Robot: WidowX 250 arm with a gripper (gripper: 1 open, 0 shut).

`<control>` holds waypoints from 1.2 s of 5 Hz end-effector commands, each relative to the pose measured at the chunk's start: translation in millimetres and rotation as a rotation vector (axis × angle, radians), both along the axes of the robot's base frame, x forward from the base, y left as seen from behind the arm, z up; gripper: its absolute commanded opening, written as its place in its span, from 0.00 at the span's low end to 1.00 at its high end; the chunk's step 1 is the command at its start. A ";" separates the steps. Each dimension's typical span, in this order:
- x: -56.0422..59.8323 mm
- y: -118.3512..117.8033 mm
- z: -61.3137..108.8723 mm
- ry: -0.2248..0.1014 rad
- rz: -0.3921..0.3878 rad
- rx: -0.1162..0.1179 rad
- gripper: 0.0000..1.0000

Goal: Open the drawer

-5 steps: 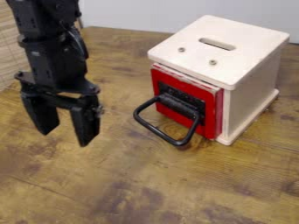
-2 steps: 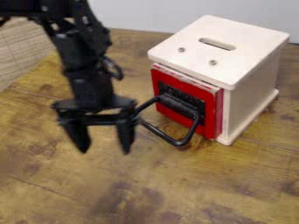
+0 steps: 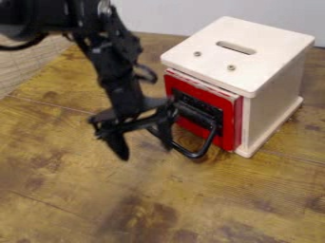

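Closer now, open gripper (image 3: 143,137) stands just left of drawer (image 3: 200,106) handle (image 3: 191,133).

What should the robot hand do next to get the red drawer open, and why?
Probably lower a little and close on the black loop handle. The gripper is open with its fingers right by the handle, and the red drawer sits almost fully inside the white cabinet.

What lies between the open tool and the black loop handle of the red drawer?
Nothing: in the camera view the tool stands right at the drawer handle, only bare wooden table around them.
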State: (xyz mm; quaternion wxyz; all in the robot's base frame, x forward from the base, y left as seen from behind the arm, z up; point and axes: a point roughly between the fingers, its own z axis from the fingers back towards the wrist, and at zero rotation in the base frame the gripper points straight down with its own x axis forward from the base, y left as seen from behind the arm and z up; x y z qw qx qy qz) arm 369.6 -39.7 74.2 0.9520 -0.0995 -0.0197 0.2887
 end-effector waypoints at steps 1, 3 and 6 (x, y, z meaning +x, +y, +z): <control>8.0 4.4 24.0 -0.059 0.131 -0.041 1.00; 3.1 10.1 20.1 -0.057 0.383 -0.092 1.00; 3.0 23.2 -0.6 -0.045 0.551 -0.124 1.00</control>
